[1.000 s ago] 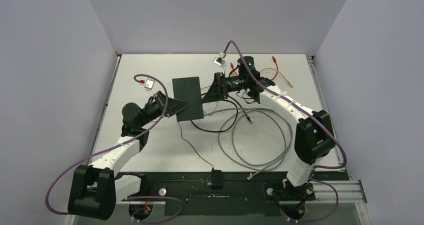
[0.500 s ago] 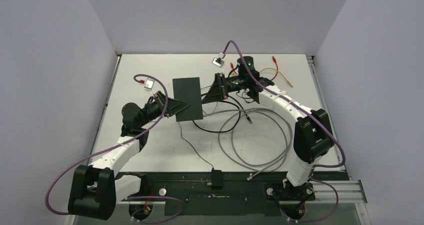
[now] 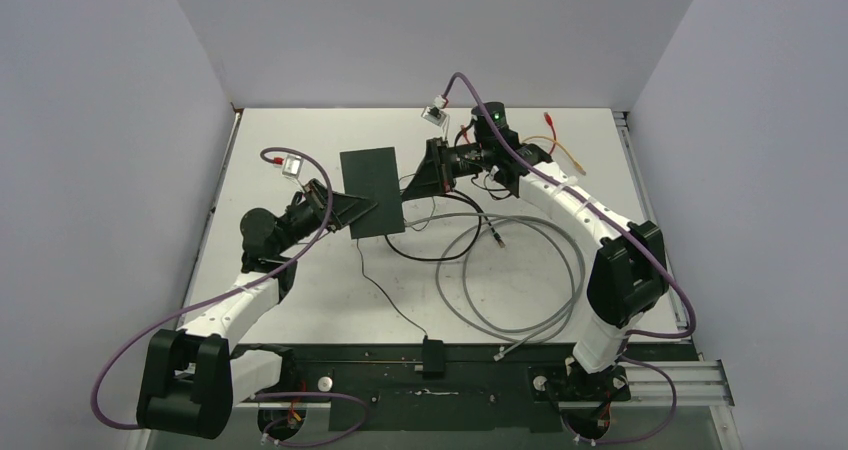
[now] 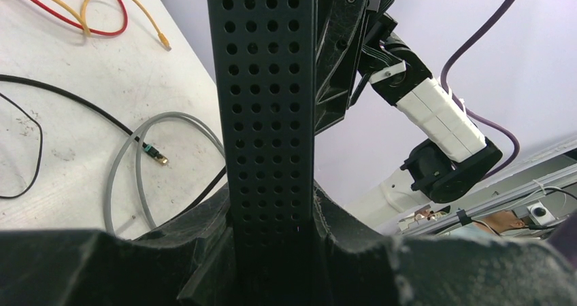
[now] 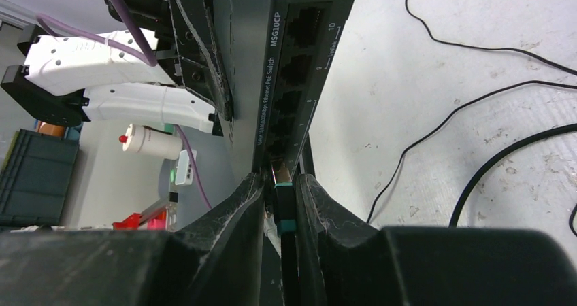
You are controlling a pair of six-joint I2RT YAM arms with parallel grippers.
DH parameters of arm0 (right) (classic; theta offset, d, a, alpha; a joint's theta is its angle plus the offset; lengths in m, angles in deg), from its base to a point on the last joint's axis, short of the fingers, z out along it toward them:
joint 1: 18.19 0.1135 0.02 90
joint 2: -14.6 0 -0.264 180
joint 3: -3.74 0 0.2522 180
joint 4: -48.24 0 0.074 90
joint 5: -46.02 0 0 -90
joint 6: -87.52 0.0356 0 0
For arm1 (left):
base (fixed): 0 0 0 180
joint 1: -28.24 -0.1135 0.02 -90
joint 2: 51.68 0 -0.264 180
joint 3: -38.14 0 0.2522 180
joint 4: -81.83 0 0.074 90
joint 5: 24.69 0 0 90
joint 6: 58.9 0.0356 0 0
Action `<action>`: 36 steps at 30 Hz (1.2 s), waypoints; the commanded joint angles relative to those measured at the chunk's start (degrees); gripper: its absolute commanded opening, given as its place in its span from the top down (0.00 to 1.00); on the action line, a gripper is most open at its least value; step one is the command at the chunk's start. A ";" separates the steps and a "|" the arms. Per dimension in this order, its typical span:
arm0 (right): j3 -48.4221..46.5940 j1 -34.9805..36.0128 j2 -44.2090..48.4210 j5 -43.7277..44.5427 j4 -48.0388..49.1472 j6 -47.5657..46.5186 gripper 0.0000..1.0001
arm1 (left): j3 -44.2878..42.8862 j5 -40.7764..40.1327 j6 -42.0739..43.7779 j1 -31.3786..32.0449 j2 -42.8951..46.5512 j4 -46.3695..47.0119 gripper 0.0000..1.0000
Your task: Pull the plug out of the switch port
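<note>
The switch is a flat black box, held off the table between both arms. My left gripper is shut on its near left edge; the left wrist view shows the perforated side clamped between my fingers. My right gripper is at the port side. In the right wrist view the port row faces me, and my gripper is shut on a black plug with teal bands. The plug's clear tip sits at the mouth of the nearest port. How deep it sits is hidden.
A grey cable loop and a loose plug end lie right of centre. A thin black wire runs to a small black block at the near edge. Red and yellow cables lie at the back right.
The switch and both grippers have risen slightly. The left grip stays as it was; the right gripper has closed.
</note>
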State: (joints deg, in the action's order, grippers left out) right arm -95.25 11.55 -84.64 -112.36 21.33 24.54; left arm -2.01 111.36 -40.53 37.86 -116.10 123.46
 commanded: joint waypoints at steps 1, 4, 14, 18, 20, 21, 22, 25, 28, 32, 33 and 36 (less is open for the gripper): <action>-0.42 -0.40 -2.10 15.34 -7.16 -6.14 0.95 | -4.33 0.88 -3.93 1.23 2.28 20.13 1.00; 0.77 -0.88 -1.76 12.70 -3.94 -4.26 0.95 | -4.84 0.89 -3.87 1.65 2.65 22.85 1.00; 7.21 -0.91 2.36 -0.09 18.83 6.69 0.95 | -6.15 0.40 -1.54 4.27 3.17 30.61 1.00; 7.15 -1.28 2.79 -0.41 17.46 5.71 0.95 | -6.69 0.92 1.43 5.84 3.59 31.83 1.00; 7.27 -1.78 3.06 0.58 17.42 5.90 0.95 | -6.74 1.02 3.21 6.37 4.04 32.53 1.00; 7.14 -2.04 3.02 1.18 16.76 5.78 0.95 | -6.74 1.14 3.93 6.52 4.33 32.45 1.00; 6.68 -2.37 2.83 2.08 14.60 4.48 0.95 | -6.74 1.11 4.64 6.63 4.65 32.12 1.00; 4.64 -3.20 2.47 5.53 6.78 -0.10 0.95 | -6.66 0.99 6.19 6.73 5.78 30.78 1.00; 2.94 -3.63 2.10 9.12 0.73 -3.84 0.95 | -6.59 0.90 7.38 6.72 6.60 29.15 1.00; 1.11 -3.97 1.65 15.61 -6.91 -7.76 0.95 | -6.48 0.30 10.42 6.72 8.28 24.67 1.00; 1.03 -4.06 1.76 17.61 -8.60 -8.23 0.95 | -6.41 0.01 11.96 6.72 8.87 23.32 1.00; 0.86 -4.28 2.35 24.51 -11.34 -8.83 0.95 | -6.24 -1.05 15.22 6.72 10.71 18.74 1.00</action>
State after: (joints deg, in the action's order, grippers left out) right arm -94.23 10.06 -80.86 -113.49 18.84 21.64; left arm -2.01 108.34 -27.77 42.45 -113.83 127.96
